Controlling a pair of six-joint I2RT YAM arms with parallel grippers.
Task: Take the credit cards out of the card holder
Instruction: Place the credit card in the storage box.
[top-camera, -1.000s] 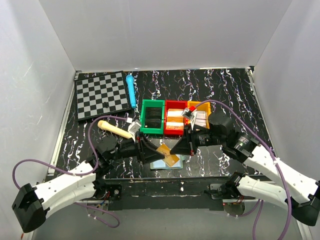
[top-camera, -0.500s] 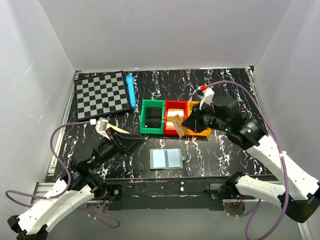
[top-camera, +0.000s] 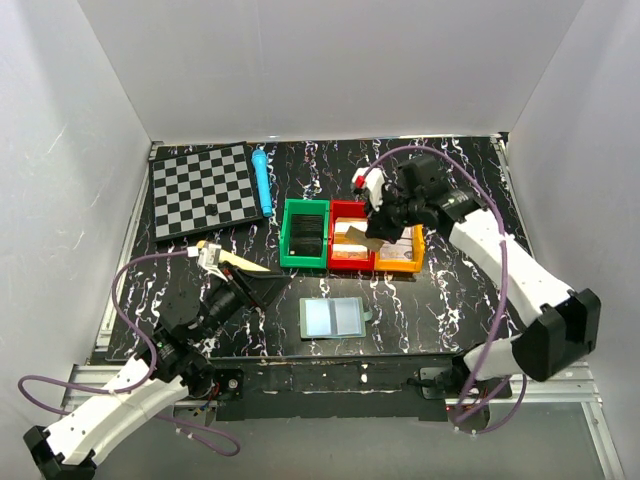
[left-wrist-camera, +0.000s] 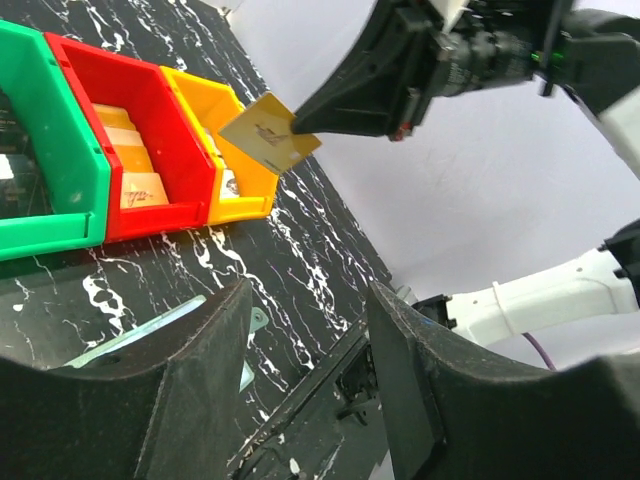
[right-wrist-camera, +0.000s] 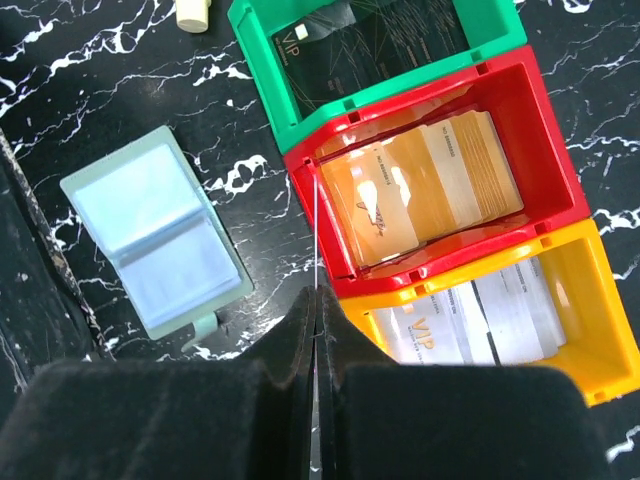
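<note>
The card holder (top-camera: 334, 317) lies open on the black table, its two pale blue panels (right-wrist-camera: 155, 245) facing up with nothing on them. My right gripper (top-camera: 374, 226) hangs over the red bin (top-camera: 350, 262), shut on a gold credit card (left-wrist-camera: 268, 133). In the right wrist view that card (right-wrist-camera: 315, 220) shows edge-on, sticking out from the gripper (right-wrist-camera: 318, 300) above the bin's left wall. My left gripper (top-camera: 262, 287) is raised at the left, well left of the holder. It (left-wrist-camera: 305, 340) stands open with nothing between its fingers.
Three bins stand in a row behind the holder: green (top-camera: 305, 262) with black cards, red with gold cards (right-wrist-camera: 420, 190), orange (top-camera: 400, 264) with silver cards. A chessboard (top-camera: 203, 188) and a blue pen (top-camera: 262, 182) lie at the back left, a beige handle (top-camera: 235, 260) beside my left arm.
My right gripper has carried the gold card from above the card holder down and back to over the red bin. My left arm has drawn back to the left and its jaws have opened.
</note>
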